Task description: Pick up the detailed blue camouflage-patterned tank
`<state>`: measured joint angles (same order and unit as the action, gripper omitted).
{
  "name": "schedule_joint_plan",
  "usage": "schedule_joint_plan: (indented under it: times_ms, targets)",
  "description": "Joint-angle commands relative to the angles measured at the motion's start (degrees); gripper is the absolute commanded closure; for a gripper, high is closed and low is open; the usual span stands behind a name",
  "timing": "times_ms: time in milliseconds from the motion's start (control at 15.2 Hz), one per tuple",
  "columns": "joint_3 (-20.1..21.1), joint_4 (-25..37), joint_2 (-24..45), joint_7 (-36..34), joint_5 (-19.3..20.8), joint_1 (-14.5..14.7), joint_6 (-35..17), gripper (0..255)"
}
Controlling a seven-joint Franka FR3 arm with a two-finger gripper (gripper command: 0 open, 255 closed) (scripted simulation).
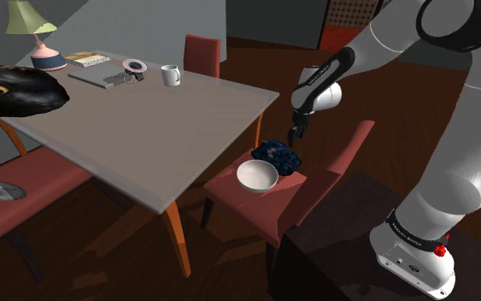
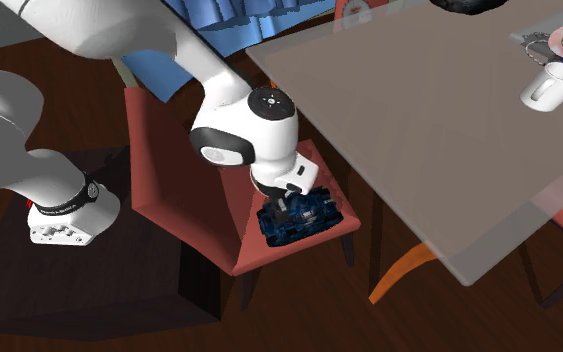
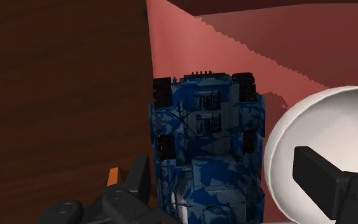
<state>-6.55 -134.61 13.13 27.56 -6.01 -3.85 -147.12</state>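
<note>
A pale grey, smooth-topped bench (image 1: 144,120) on orange-brown legs is seen above a dark wooden floor (image 1: 102,256), with red chairs drawn up around it. A white mug (image 1: 171,75), a green-shaded lamp (image 1: 33,26) and a flat book (image 1: 87,59) are set at the bench's far end. The tank (image 1: 279,156) is found on the seat of the red chair (image 1: 225,184) nearest the stand, just beside a plain white round bowl (image 1: 257,176). Its boxy hull is covered in mottled blue camouflage, with black tread blocks at the corners. The black claw (image 1: 296,137) is held just above it with its fingers spread wide, one close by the hull's side, the other over the bowl. Nothing is gripped.
</note>
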Motion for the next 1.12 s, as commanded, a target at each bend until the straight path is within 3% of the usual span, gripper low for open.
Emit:
schedule_joint_plan:
  times_ms: [0, 726, 792, 1056]
  targets:
    - [0.1, 3.09, 4.87, 1.71, -0.96, -0.91, -1.56, 0]
    - [1.43, 5.9, 13.4, 3.66, -2.85, -2.31, -7.12, 0]
    - [1.45, 5.93, 13.45, 3.62, -2.85, -2.27, -7.13, 255]
    - [1.45, 5.89, 13.44, 3.65, -2.87, -2.3, -7.17, 255]
